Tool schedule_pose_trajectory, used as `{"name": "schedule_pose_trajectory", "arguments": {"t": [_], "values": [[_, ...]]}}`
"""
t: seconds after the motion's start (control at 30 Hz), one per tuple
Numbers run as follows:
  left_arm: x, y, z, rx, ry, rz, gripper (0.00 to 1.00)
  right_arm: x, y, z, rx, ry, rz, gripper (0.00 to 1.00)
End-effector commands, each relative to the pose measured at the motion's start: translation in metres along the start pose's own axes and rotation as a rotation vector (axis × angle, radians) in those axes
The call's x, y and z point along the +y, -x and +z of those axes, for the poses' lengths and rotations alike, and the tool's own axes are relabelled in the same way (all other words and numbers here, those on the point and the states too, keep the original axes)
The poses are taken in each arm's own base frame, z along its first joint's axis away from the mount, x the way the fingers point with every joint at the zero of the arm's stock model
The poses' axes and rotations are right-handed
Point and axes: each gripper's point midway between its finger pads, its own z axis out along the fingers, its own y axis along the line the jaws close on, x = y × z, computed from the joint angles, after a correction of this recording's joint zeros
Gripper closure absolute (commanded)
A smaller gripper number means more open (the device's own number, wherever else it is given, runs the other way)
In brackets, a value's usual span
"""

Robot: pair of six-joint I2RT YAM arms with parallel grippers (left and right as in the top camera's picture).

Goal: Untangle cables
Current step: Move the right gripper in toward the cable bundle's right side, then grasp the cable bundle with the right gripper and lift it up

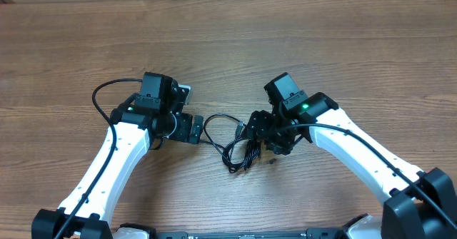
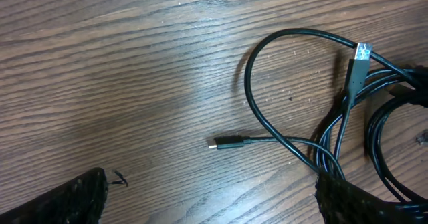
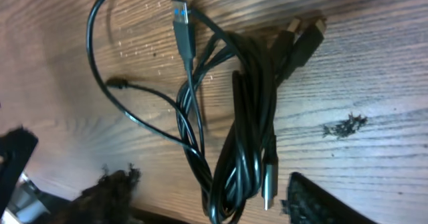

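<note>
Left wrist view: left gripper (image 2: pixel 217 202) spread wide, one fingertip in the lower left corner and the other in the lower right, with only bare wood between them. Strands of the cables (image 2: pixel 328 150) run down to the lower-right fingertip; cannot tell whether they touch it. Beyond, at mid-frame, a small plug (image 2: pixel 227 144) lies flat on the surface (image 2: pixel 100 63), pointing left. Its strand runs right, crossing a wide loop that curves up toward upper centre. Further on, near the right edge, a silver-tipped plug (image 2: pixel 362 52) lies across that loop

Right wrist view: right gripper (image 3: pixel 214 197) spread, fingers at the bottom edge, left and right. The bundled part of the cables lies between them, coils reaching the bottom edge; no pinch visible. A metal-ended plug (image 3: pixel 269 184) sits just beside the finger at lower right. Further up, two dark plugs (image 3: pixel 304 33) lie side by side at upper right. A dark speck of debris (image 3: pixel 344 125) sits on the wood at right, apart from the bundle

Overhead: the cables lie at centre frame between the two grippers, the bundle under the right gripper and the loop reaching toward the left gripper
</note>
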Motion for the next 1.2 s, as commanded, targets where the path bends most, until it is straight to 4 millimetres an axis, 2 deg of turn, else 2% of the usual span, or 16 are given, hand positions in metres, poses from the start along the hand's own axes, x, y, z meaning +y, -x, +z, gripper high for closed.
{"name": "schedule_pose_trajectory", "arguments": {"t": [0.0, 0.2, 0.3, 0.33, 0.5, 0.63, 0.77, 0.9, 0.97, 1.17], "values": [[-0.005, 0.008, -0.003, -0.019, -0.021, 0.014, 0.00, -0.006, 0.001, 0.005, -0.003, -0.022, 0.010, 0.30], [-0.005, 0.008, -0.003, -0.019, -0.023, 0.014, 0.01, -0.022, 0.005, 0.022, 0.012, -0.101, 0.024, 0.32], [-0.005, 0.008, -0.003, -0.019, -0.023, 0.014, 0.00, -0.029, 0.004, 0.031, 0.036, -0.130, 0.037, 0.38], [-0.005, 0.008, -0.003, -0.019, -0.023, 0.014, 0.00, -0.031, 0.003, 0.036, 0.049, -0.143, 0.041, 0.45], [-0.005, 0.008, -0.003, -0.019, -0.023, 0.014, 0.00, -0.029, -0.002, 0.041, 0.061, -0.148, 0.025, 0.63], [-0.005, 0.008, -0.003, -0.019, -0.023, 0.014, 0.00, -0.027, -0.005, 0.041, 0.069, -0.145, 0.019, 0.96], [-0.005, 0.007, -0.003, -0.015, -0.024, 0.013, 0.00, -0.012, -0.009, 0.042, 0.113, -0.064, -0.015, 0.96], [-0.010, -0.002, -0.004, 0.021, -0.055, 0.048, 0.00, 0.002, -0.001, 0.034, 0.119, 0.018, -0.079, 0.96], [-0.022, -0.005, -0.005, 0.030, -0.121, 0.102, 0.01, 0.009, 0.009, 0.025, 0.092, 0.051, -0.132, 0.96], [-0.080, -0.009, -0.025, -0.029, -0.480, 0.320, 0.00, 0.046, 0.031, -0.016, -0.011, 0.220, -0.366, 0.96]]}}
